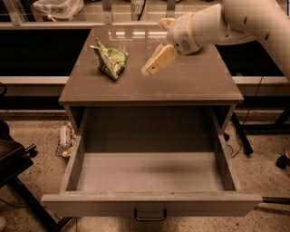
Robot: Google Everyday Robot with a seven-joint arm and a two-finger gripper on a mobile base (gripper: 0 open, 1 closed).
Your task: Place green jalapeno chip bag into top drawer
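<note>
The green jalapeno chip bag (110,61) lies crumpled on the back left of the grey-brown cabinet top (190,86). My gripper (153,67) hangs well above the cabinet top, a short way to the right of the bag and apart from it, with nothing in it. My white arm reaches in from the upper right. The top drawer (149,204) is pulled fully out below, its inside (149,172) bare, with a small dark handle (150,215) on the front panel.
A clear plastic bag (59,7) lies on the counter behind the cabinet. A bottle (65,135) lies on the floor at the cabinet's left. A black stand (13,172) is at lower left. Cables (240,136) run along the floor at the right.
</note>
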